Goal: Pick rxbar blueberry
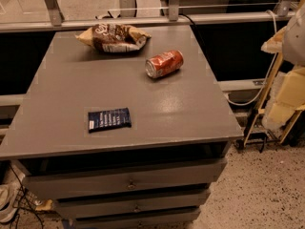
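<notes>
Rxbar blueberry [109,119] lies front-left, well apart from right-edge end effector [296,32], grip state unclear.

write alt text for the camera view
A dark blue rxbar blueberry lies flat near the front left of a grey cabinet top, with the robot's hand partly in view at the right edge. Behind it, an orange-red soda can lies on its side and a brown chip bag sits near the back edge.
</notes>
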You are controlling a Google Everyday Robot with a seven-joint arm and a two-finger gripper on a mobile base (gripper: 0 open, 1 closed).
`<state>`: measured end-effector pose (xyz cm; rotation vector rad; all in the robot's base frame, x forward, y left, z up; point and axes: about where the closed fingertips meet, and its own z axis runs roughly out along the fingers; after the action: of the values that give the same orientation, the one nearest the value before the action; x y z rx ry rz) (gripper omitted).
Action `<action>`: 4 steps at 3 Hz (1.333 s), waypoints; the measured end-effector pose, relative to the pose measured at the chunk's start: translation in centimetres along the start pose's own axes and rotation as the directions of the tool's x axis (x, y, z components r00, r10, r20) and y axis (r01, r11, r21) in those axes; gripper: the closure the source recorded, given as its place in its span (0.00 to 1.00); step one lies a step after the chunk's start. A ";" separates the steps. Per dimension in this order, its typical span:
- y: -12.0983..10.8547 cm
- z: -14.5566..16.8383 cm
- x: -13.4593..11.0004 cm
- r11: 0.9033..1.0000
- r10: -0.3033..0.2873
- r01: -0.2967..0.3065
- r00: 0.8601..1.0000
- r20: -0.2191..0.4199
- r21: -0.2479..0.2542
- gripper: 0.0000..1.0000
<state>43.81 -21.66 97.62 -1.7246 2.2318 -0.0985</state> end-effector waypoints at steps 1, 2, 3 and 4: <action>0.1 0.1 -0.5 1.000 -0.001 0.002 1.000 0.010 -0.006 0.00; 0.6 0.7 -2.8 0.999 -0.007 0.009 0.999 0.051 -0.031 0.00; 3.5 1.4 -9.3 0.988 -0.126 0.135 0.984 0.125 -0.069 0.00; 8.7 2.4 -19.2 0.934 -0.319 0.344 0.924 0.210 -0.096 0.00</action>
<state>40.62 -0.70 97.17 -2.0746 1.8286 0.1365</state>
